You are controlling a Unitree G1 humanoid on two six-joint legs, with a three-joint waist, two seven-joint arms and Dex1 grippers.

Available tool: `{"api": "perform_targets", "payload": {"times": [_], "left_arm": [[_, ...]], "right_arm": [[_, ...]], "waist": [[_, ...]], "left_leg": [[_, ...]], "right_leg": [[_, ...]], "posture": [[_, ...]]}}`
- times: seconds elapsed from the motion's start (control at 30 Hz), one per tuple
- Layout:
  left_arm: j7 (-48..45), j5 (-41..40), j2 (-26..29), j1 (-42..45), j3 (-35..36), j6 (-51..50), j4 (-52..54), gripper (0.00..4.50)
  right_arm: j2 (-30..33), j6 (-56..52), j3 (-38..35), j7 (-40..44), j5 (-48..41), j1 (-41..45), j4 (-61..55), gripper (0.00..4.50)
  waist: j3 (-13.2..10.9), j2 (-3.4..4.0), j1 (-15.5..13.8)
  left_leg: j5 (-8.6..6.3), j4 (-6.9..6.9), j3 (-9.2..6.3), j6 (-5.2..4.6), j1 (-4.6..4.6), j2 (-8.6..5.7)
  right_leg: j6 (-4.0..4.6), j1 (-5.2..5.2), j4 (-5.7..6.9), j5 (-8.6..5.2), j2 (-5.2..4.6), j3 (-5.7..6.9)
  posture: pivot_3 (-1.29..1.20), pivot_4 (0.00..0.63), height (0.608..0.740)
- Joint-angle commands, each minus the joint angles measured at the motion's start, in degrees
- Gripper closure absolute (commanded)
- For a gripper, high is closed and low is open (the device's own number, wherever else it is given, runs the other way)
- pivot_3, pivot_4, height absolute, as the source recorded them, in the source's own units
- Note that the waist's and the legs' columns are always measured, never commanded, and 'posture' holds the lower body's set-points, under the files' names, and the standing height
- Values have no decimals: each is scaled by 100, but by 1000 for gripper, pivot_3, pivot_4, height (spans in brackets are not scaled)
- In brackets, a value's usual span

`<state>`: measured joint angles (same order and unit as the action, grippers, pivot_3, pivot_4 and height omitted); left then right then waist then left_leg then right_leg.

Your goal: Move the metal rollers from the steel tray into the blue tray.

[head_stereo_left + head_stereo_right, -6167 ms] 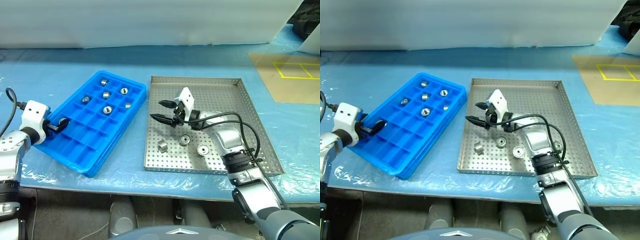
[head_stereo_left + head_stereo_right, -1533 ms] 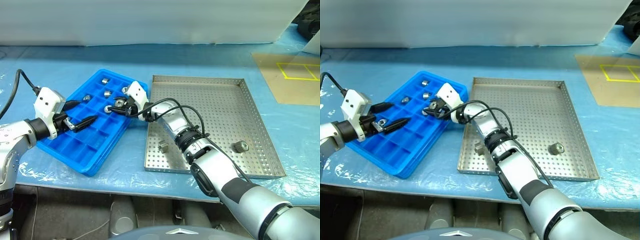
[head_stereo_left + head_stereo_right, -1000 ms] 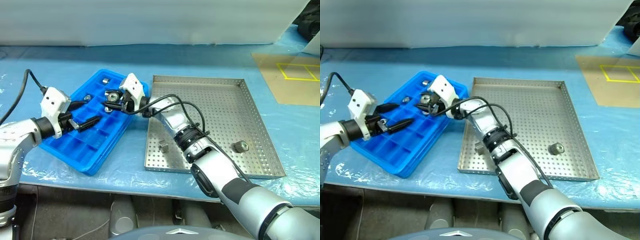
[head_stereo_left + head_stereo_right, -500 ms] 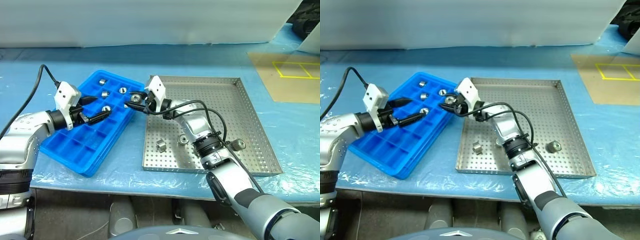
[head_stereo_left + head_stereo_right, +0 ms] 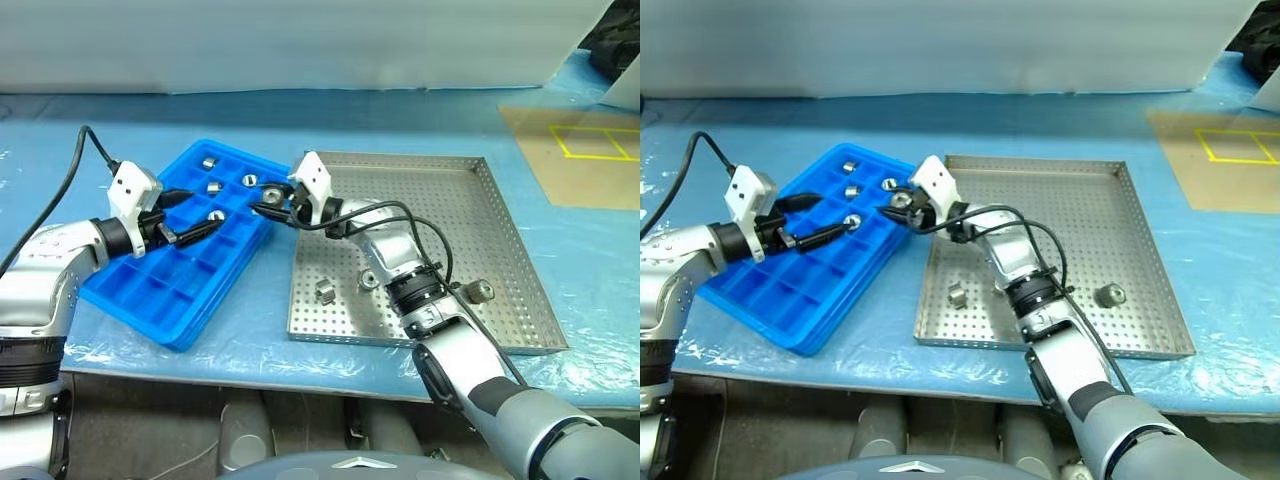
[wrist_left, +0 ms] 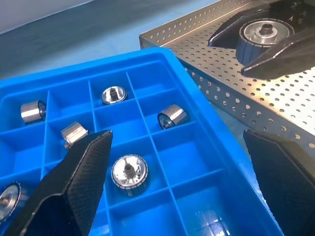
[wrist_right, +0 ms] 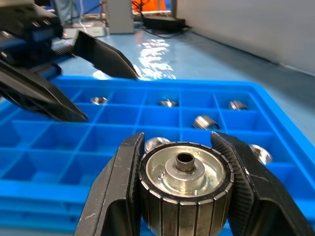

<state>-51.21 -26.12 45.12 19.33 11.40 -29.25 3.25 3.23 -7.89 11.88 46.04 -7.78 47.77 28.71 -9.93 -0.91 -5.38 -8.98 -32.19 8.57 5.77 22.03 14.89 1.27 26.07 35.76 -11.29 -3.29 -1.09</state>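
Note:
The blue tray (image 5: 160,292) lies on the left, with several metal rollers (image 5: 213,186) in its far compartments. My right gripper (image 5: 270,203) is shut on a round roller (image 7: 184,187) and hangs level at the blue tray's right edge, beside the steel tray's (image 5: 450,220) left rim. My left gripper (image 5: 200,212) stands open and empty just above the blue tray's middle, pointing toward the right gripper (image 6: 266,37). Three rollers lie on the steel tray's floor: one at the near left (image 5: 325,291), one beside my right arm (image 5: 368,279), and one at the near right (image 5: 480,291).
Both trays rest on a pale blue covering (image 5: 100,130). A brown board with yellow lines (image 5: 585,150) lies at the far right. A white wall (image 5: 300,40) runs along the back. My right arm stretches across the steel tray's left half.
My right gripper has carried its roller from the steel tray's floor to the blue tray's right edge. The left gripper has edged slightly further over the tray, still open.

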Motion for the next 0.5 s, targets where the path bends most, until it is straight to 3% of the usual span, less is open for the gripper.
{"api": "perform_targets", "payload": {"times": [0.03,0.5], "left_arm": [[-23,-35,137,-25,169,33,224,0],[224,-243,201,-661,605,-239,887,0]], "right_arm": [[130,-163,-225,-32,-165,-87,-459,2808],[-16,-98,0,155,-64,-26,-499,2808]], "waist": [[0,0,-7],[0,0,-19]], "left_leg": [[0,0,0,0,0,0],[-2,2,0,-3,-1,2]], "right_leg": [[0,-1,0,0,0,0],[0,0,-5,0,1,1]], "posture": [[87,150,740],[148,150,740]]}}
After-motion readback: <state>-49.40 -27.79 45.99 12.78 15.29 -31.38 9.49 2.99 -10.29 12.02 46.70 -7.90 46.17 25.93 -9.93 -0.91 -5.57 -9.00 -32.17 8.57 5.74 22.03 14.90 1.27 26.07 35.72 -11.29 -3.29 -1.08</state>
